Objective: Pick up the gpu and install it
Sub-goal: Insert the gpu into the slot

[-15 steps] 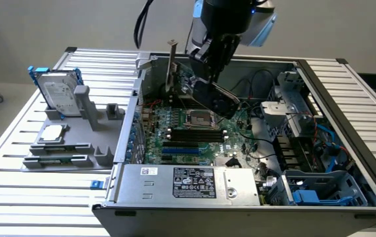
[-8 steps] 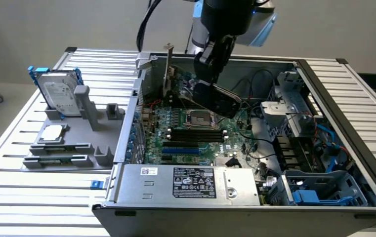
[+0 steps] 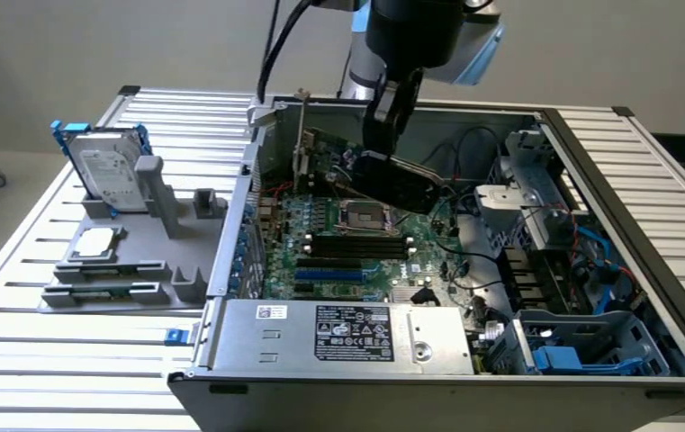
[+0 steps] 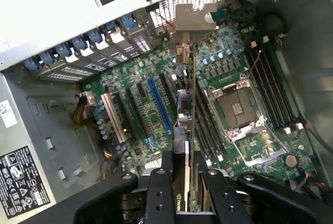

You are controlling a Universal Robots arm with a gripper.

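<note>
The computer case [image 3: 438, 400] lies open on the table [image 3: 30, 360]. Inside it, the gpu [image 3: 409, 189] hangs on edge above the motherboard [image 3: 276, 256], clamped between the fingers of the tool [image 3: 376, 155], with its bracket [image 3: 302, 135] near the far wall. At the exterior view's left of the case, the hard drive [image 3: 108, 166] stands upright in a holder [image 3: 114, 292].

arm [image 3: 420, 36]: reaching down from above | end effector [image 4: 188, 174]: pointing downward | fingers [image 4: 158, 193]: narrowly spaced, clamped
</note>
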